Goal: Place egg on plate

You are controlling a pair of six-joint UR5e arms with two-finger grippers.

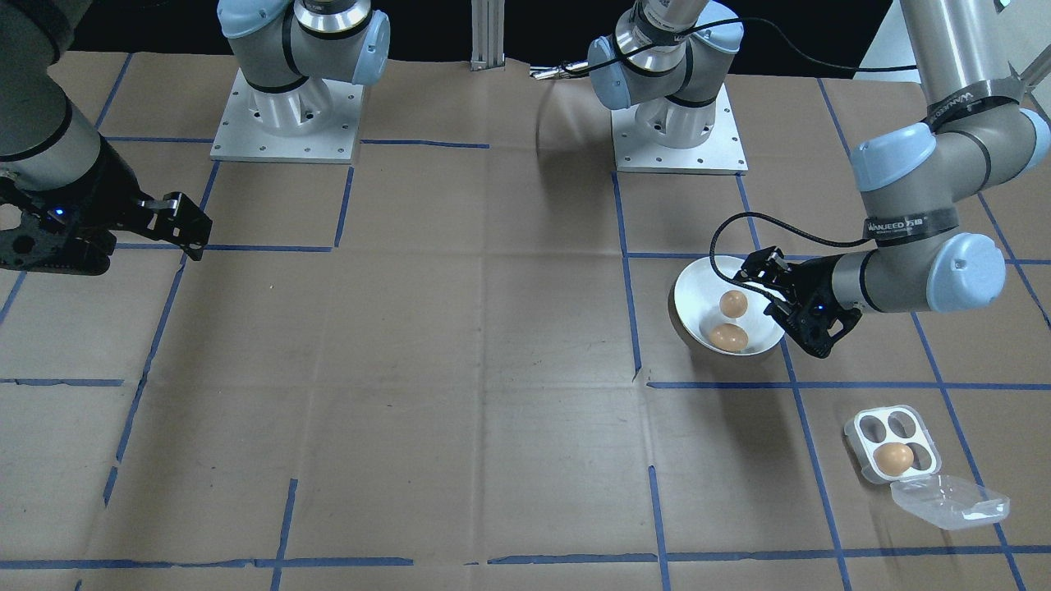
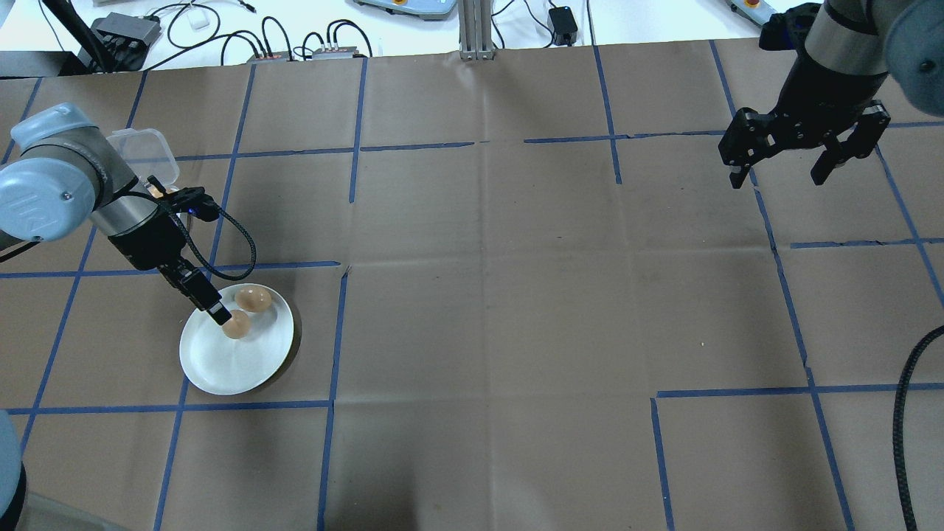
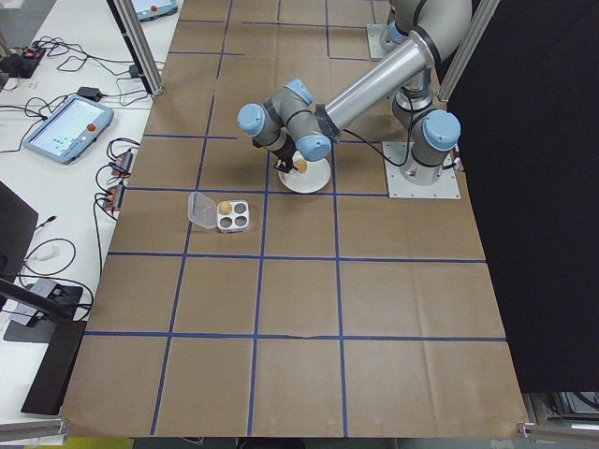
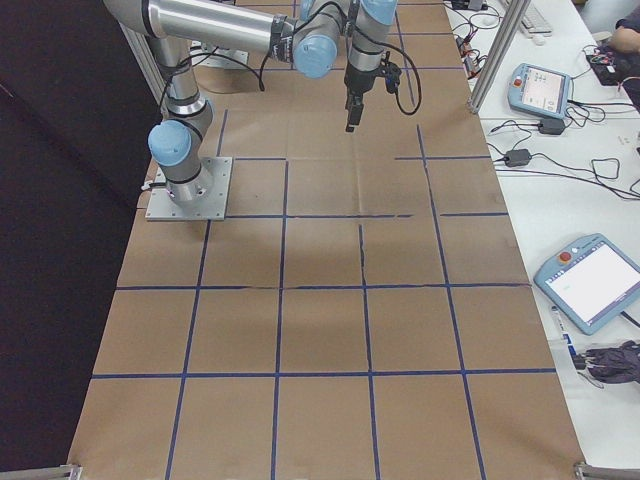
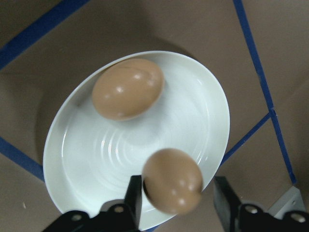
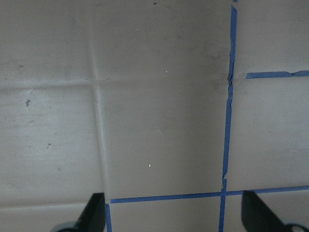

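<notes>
The left gripper (image 5: pixel 176 193) has its two dark fingers (image 5: pixel 133 195) set a little wider than the brown egg (image 5: pixel 172 180) sitting between them: one finger is right against the egg's side, while a clear gap shows on the other side, so it looks loosely bracketed rather than squeezed, and I cannot tell if it rests on the dish or hangs just above. That egg is smooth, tan and glossy with small light spots, its long axis running slantwise across the gap between the fingers. Just beyond the fingertips lies a second egg (image 5: pixel 128 88) of the same colour, on its side, long axis roughly crosswise to the fingers. Both are over the plate (image 5: pixel 87 164), plain white and round with faint rings. Out past the wrist an egg tray (image 1: pixel 891 443) holds one more egg (image 1: pixel 892 458). Far across the table the right gripper (image 2: pixel 785 173) hangs with fingers spread wide over bare brown paper
</notes>
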